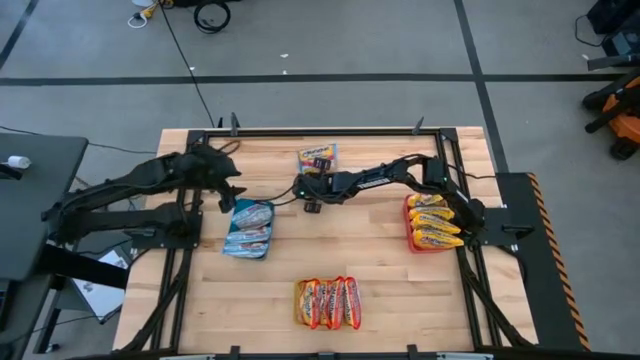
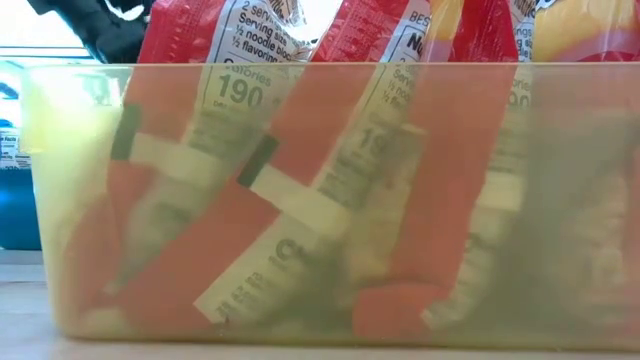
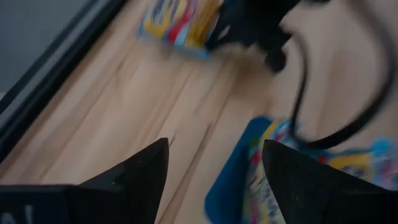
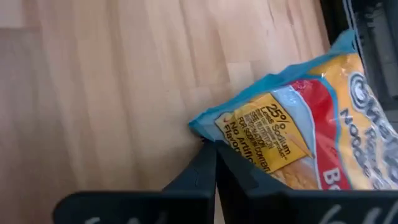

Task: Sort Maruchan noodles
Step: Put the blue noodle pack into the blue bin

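A yellow-orange Maruchan noodle packet with a blue edge (image 1: 317,157) (image 4: 298,130) lies flat at the table's far middle. My right gripper (image 1: 306,186) (image 4: 214,163) reaches it from the right and is shut at its near edge. My left gripper (image 1: 226,192) (image 3: 214,174) hovers open above the far end of a blue tray (image 1: 236,240) (image 3: 227,177), which holds silvery-white packets (image 1: 250,226). Yellow-orange packets (image 1: 432,222) fill a red tray on the right. Red-orange packets (image 1: 327,303) (image 2: 300,200) stand in a yellow tray (image 2: 60,200) at the near middle. My right gripper has its two shut fingertips (image 4: 202,168) on the packet's blue sealed edge (image 4: 208,132), close to a corner. The fingers slant down at it from the table's right and near side. The packet lies flat on the wood.
A black frame (image 1: 300,131) runs along the table's far edge and down both sides. Bare wood lies between the trays in the table's middle (image 1: 340,235). The yellow tray's wall blocks almost the whole low view.
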